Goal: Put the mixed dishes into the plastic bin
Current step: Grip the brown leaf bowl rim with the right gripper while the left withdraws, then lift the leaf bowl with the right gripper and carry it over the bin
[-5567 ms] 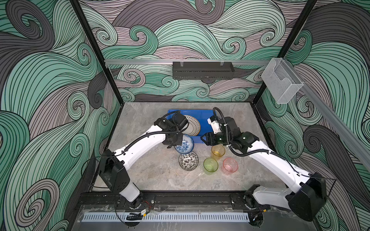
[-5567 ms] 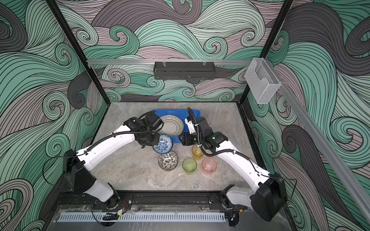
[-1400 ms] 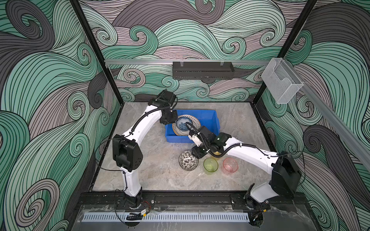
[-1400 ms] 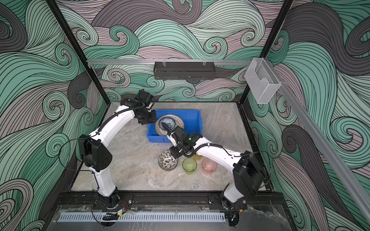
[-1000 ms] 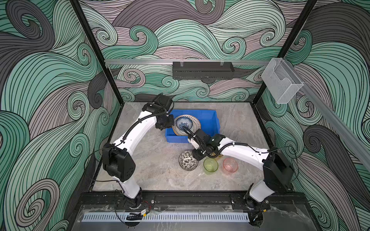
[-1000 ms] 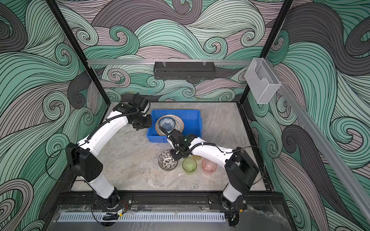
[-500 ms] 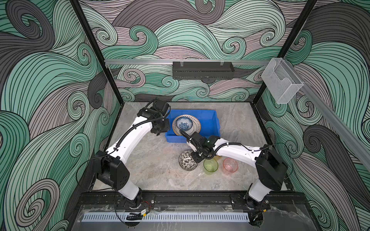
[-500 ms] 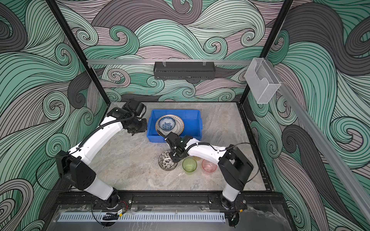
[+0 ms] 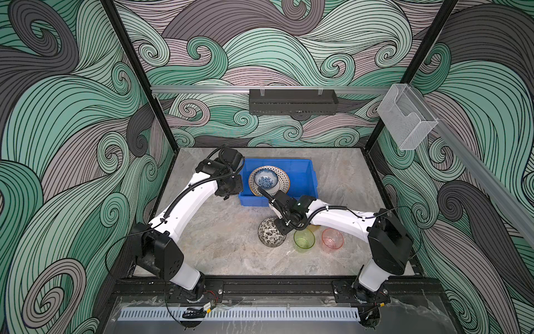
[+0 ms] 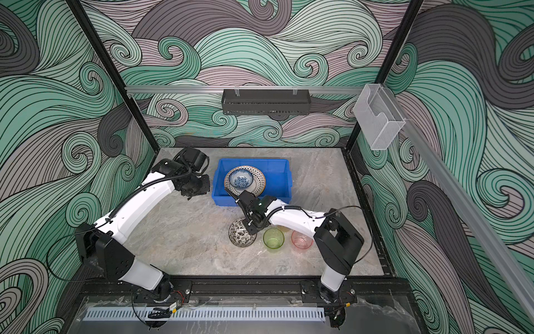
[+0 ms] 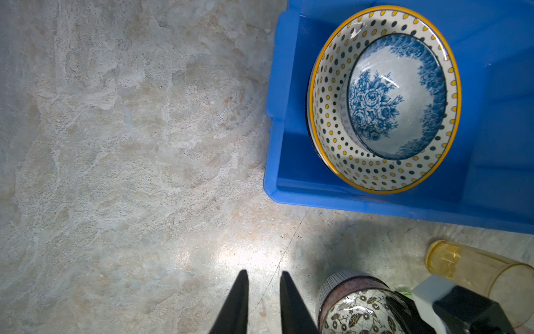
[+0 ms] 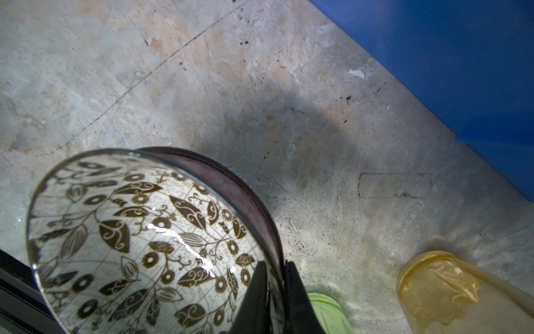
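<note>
Right wrist view gives you the right pincer [image 12: 274, 264] clenched on the rim of the leaf-patterned bowl [image 12: 130, 231], just beside the green cup [image 9: 304, 239]. Your left pincer [image 11: 263, 273] hangs slightly parted, gripping nothing. Farther out, the blue-floral bowl [image 11: 384, 95] sits in the dotted plate [image 11: 332, 130] inside the blue bin [image 11: 273, 150].

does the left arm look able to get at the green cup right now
Probably not cleanly: the left gripper hangs empty beside the blue bin, and the right gripper, clamped on the rim of the leaf-patterned bowl, lies with its arm between it and the green cup.
</note>
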{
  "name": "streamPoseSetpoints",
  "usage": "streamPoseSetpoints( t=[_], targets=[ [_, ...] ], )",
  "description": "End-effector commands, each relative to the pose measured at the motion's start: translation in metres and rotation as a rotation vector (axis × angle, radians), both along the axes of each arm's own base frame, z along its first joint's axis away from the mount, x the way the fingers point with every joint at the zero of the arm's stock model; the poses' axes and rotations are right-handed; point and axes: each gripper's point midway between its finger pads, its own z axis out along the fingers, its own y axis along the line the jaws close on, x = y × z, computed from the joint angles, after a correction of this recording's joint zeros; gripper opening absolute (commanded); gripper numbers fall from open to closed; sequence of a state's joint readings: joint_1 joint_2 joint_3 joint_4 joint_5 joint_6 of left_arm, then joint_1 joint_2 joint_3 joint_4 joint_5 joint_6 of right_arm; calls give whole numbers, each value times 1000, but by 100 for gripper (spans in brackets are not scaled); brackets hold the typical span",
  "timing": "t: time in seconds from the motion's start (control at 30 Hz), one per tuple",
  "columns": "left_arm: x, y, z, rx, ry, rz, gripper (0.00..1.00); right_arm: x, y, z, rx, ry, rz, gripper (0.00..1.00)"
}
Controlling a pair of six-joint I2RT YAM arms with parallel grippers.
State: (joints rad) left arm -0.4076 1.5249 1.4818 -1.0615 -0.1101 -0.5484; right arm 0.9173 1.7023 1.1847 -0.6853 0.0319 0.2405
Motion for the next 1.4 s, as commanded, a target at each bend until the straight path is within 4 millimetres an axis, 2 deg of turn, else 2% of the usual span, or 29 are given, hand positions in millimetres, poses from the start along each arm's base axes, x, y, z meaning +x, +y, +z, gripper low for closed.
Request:
streamPoseSetpoints(
  t=[0.0,0.17,0.4,0.8,0.93,1.37],
  targets=[
    [-3,10,9,11,-29,27,24,-2,1,4,-21,-1,5,9],
    [-5,11,9,13,-29,31,24,-2,1,5,-27,-6,4,5],
    [-5,14,9,14,-37,34,24,-2,8,17,15,-9,-2,0],
    [-6,20,11,-11,-69,57,24,3,21,59,129,-62,-5,0],
    [-9,25,20,-31,-116,73,24,8,24,72,155,-88,-7,0],
    [-5,33,28,-60,-164,103,24,33,29,115,271,-138,-56,0]
  ],
)
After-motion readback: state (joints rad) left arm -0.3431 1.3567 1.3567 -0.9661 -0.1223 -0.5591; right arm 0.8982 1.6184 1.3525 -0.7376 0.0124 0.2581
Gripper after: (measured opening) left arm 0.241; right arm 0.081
